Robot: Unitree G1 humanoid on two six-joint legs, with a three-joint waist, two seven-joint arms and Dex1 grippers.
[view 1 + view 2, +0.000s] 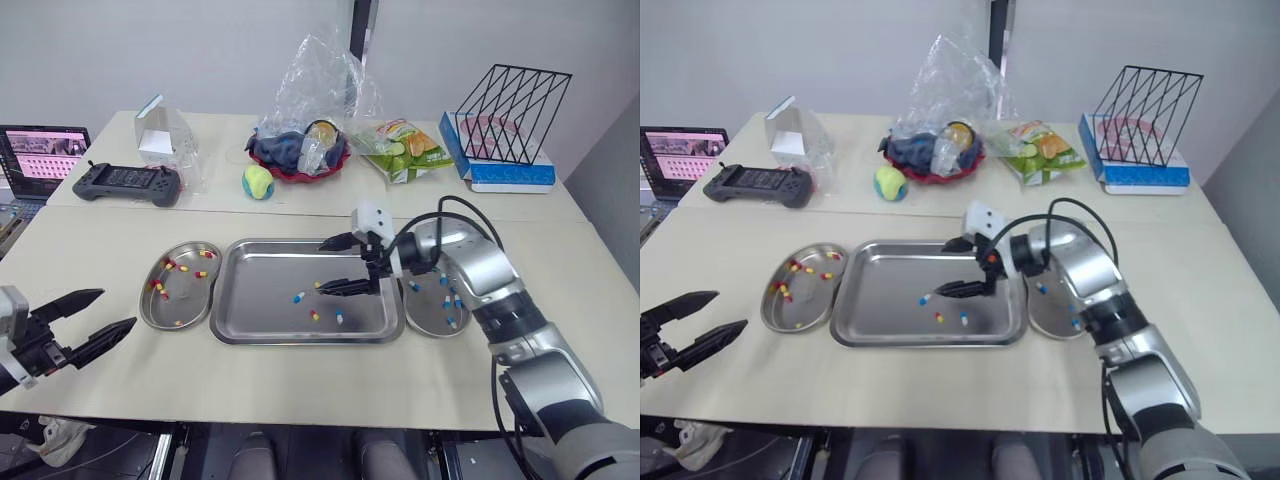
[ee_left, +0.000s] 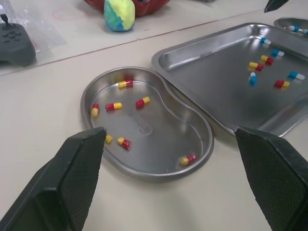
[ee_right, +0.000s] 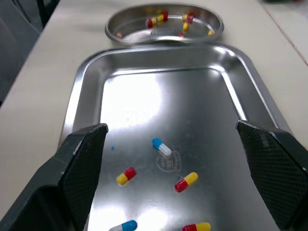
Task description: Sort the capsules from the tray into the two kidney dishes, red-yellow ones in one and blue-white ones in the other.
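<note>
A steel tray (image 1: 262, 300) lies mid-table with several loose capsules, some blue-white and some red-yellow. The left kidney dish (image 1: 186, 306) holds several red-yellow capsules. The right kidney dish (image 1: 432, 318) holds several blue-white ones. My right gripper (image 1: 330, 265) hangs open over the tray's right half, nothing between its fingers; in its wrist view a blue-white capsule (image 3: 161, 147) lies ahead of it. Over the table's front left part, my left gripper (image 1: 115, 308) is open and empty, pointing toward the left dish (image 2: 159, 144).
Behind the tray sit a green-yellow ball (image 1: 258, 181), a red bowl under a plastic bag (image 1: 300, 150), a snack bag (image 1: 405, 150) and a black wire rack (image 1: 510, 115) on a blue box. A game controller (image 1: 127, 183), a white box (image 1: 160, 135) and a laptop (image 1: 40, 155) are far left.
</note>
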